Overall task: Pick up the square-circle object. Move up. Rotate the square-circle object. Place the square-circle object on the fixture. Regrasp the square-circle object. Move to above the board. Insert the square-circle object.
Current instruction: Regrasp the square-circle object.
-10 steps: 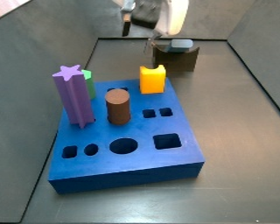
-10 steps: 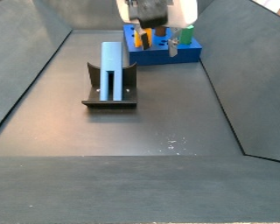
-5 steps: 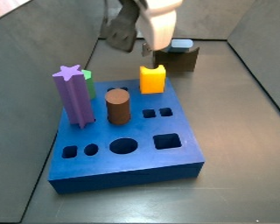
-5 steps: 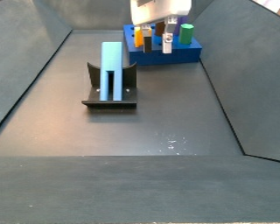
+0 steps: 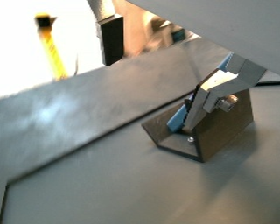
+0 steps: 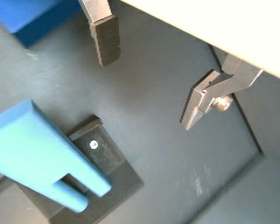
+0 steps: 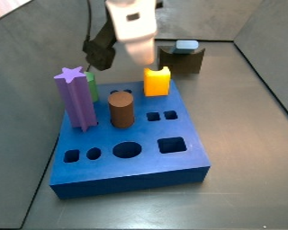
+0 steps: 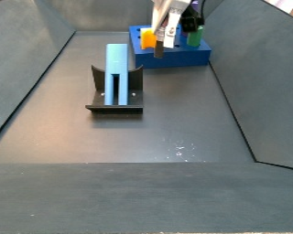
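Square-circle object (image 8: 117, 70) is leaning at a slant in the fixture (image 8: 113, 95), a pale blue peg of two joined bars cradled in the dark bracket near the back wall of the bin. The gripper (image 6: 154, 63) is hanging high above the floor with nothing between its silver fingers (image 6: 104, 35), the jaws spread wide; in a side view it is hovering just beyond the board's far end, level with the purple star-topped post (image 7: 76, 98), and well apart from the peg. Judging by this layout, the regrasp is the step in hand and is not yet begun. To do it well, the arm should be travelling across to the fixture while keeping clear of the purple post, the brown cylinder (image 7: 120, 109) and the orange block (image 7: 157, 80), then lining the pads up square with the peg's flat sides before descending. Closing low enough for a firm hold, yet above the bracket's raised ends, should be keeping the peg straight for the later insertion into the board.
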Robot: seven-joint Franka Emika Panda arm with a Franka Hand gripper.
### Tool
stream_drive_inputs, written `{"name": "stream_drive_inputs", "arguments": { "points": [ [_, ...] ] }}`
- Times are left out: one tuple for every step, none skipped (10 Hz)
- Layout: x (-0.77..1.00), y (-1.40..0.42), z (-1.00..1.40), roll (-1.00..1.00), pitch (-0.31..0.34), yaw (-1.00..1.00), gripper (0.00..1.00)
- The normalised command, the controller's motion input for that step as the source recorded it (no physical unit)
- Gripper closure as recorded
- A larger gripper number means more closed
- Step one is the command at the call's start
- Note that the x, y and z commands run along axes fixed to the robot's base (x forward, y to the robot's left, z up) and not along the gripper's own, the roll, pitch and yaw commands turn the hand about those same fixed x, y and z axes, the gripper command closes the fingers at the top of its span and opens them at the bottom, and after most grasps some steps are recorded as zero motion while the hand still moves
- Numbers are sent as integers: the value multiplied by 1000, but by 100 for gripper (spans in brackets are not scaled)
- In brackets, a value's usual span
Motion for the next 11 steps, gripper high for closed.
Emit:
{"name": "stream_drive_inputs", "arguments": {
  "points": [
    [22,-13,-39,568,620,-492,0],
    [38,-10,-31,456,668,-352,0],
    [62,-8,-23,318,673,-75,0],
    [54,-27,-23,246,641,148,0],
    [66,-41,-11,200,600,280,0],
    [72,-47,-4,165,528,369,0],
    [70,-47,-6,138,374,444,0],
    [68,-45,-11,126,293,468,0],
    [59,-44,-7,100,148,461,0],
    [55,-39,2,76,43,417,0],
    [49,-40,-3,68,-30,372,0]
  ]
}}
